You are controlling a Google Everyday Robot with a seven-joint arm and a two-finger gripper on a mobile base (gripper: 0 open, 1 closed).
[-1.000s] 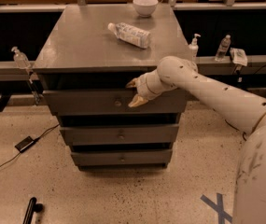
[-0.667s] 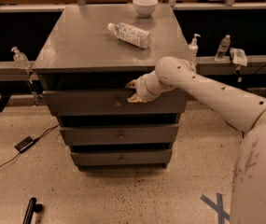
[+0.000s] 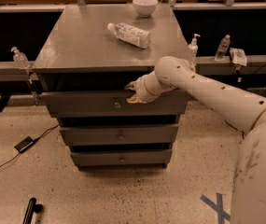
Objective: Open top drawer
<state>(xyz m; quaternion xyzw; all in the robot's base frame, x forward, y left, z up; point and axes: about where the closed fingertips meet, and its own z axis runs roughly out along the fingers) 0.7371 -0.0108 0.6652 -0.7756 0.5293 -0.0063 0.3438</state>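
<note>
Gripper (image 3: 131,92) sits on the top drawer (image 3: 76,104) front, just right of its knob (image 3: 117,105), jaws closed, clamping the upper lip to pull. The drawer is the highest of three, right under the tabletop (image 3: 72,45). Above and behind it lies a bottle (image 3: 129,34), then a bowl (image 3: 144,5).

Dim, warm light falls from above. The grey counter (image 3: 76,45) catches a soft, dull sheen across its top in the upper middle of the frame. The gaps under it and between the drawer fronts sink to near black. The pale tool (image 3: 131,92), at centre against the top drawer (image 3: 86,104) with its fingers closed, is evenly lit without glare. The speckled floor (image 3: 53,190) at lower left is moderately bright, and the recesses toward both upper corners are dark.
</note>
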